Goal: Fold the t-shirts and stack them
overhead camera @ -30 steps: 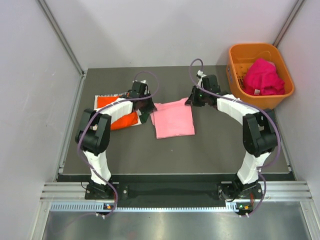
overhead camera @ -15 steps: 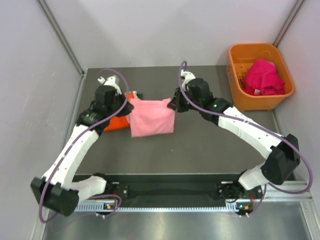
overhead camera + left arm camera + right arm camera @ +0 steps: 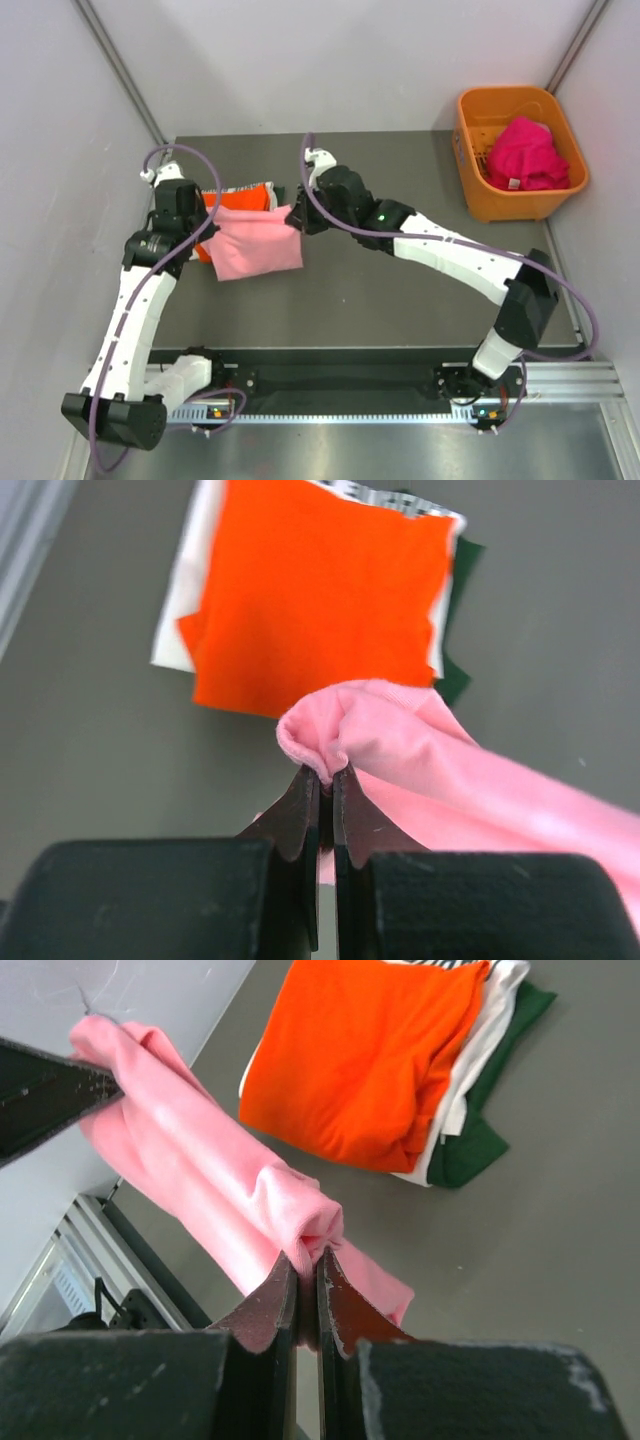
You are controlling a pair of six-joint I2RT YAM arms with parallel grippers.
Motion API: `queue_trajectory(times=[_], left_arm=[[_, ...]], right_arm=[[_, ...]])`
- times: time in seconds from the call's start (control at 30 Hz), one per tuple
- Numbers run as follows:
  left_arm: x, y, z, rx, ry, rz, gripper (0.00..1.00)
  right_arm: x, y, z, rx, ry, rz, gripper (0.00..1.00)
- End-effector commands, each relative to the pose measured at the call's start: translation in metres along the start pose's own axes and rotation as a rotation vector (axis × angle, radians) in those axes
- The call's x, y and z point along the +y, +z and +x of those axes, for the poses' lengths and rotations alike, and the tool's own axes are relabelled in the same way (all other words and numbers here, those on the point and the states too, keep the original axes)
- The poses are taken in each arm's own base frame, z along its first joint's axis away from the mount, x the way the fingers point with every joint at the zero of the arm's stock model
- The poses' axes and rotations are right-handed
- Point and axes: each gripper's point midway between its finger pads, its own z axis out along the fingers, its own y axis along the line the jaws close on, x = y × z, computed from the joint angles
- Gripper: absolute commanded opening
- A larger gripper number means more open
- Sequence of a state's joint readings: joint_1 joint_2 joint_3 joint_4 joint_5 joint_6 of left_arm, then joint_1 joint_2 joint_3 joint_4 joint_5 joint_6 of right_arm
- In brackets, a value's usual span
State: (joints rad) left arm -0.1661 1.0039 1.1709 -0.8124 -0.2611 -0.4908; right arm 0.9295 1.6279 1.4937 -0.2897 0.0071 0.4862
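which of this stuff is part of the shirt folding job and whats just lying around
Part of the job: pink t-shirt, pinched by left gripper and right gripper; stacked orange t-shirt, white t-shirt, dark green t-shirt; crumpled magenta t-shirts.
Just there: orange basket holding the magenta ones; table.

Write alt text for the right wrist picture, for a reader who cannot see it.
The right hand pinches one end of a light pink t-shirt, held above the grey table. On the table lies a stack: an orange t-shirt over a white t-shirt and a dark green t-shirt.
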Motion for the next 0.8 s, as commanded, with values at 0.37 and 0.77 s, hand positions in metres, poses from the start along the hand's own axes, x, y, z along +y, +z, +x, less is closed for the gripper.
queue_trajectory(times=[0.37, 0.77], left_arm=[[0.086, 0.043, -0.048, -0.104, -0.156, -0.298, 0.00], [0.089, 0.100, -0.064, -0.055, -0.188, -0.301, 0.00]], right_arm=[[0.030, 0.063, -0.023, -0.099, -0.003, 0.015, 0.00], [0.005, 0.117, -0.030, -0.095, -0.002, 0.056, 0.00]])
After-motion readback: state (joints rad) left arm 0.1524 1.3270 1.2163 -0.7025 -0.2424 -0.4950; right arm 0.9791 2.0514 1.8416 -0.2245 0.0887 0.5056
